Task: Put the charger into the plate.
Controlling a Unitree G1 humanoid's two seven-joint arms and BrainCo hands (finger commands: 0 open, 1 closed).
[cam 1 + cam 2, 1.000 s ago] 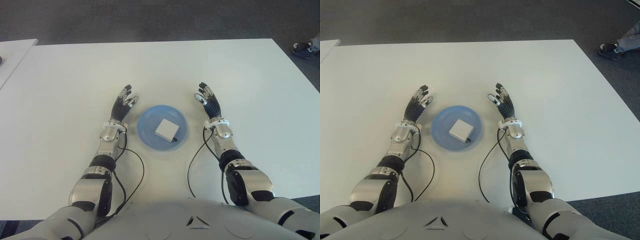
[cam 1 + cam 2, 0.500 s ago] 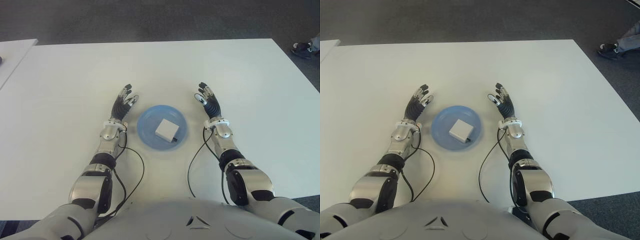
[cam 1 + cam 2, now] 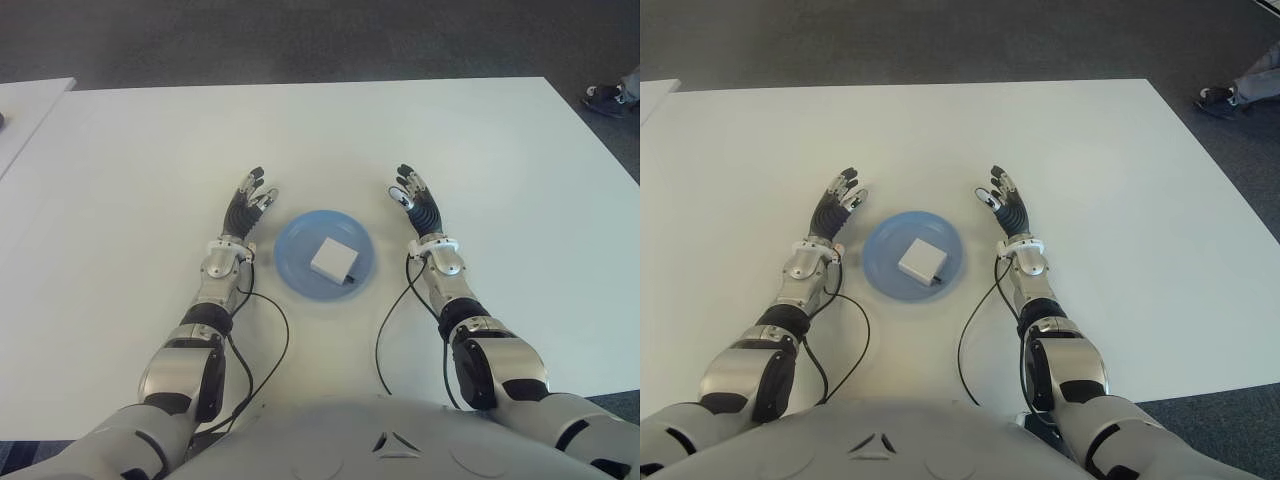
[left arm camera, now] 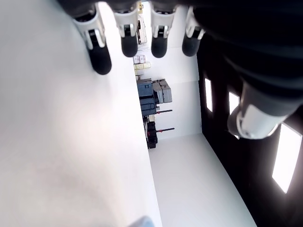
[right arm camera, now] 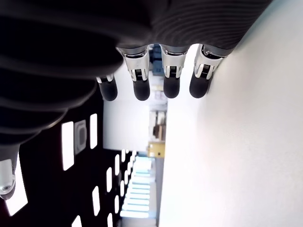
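White tabletop (image 3: pixel 480 140). Small white square charger (image 3: pixel 333 259) lies inside round blue plate (image 3: pixel 300 266), between left robot hand (image 3: pixel 246 208) and right robot hand (image 3: pixel 417 204), both released, fingers extended. Risk: a careless inward sweep could nudge the plate.

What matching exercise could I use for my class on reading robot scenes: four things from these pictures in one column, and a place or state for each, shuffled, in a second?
Things:
1. charger
2. plate
3. left hand
4. right hand

Places or states:
A. blue, between the two hands
B. open, on the plate's right
C. white, lying in the plate
D. open, on the plate's left

Pairs: 1-C, 2-A, 3-D, 4-B
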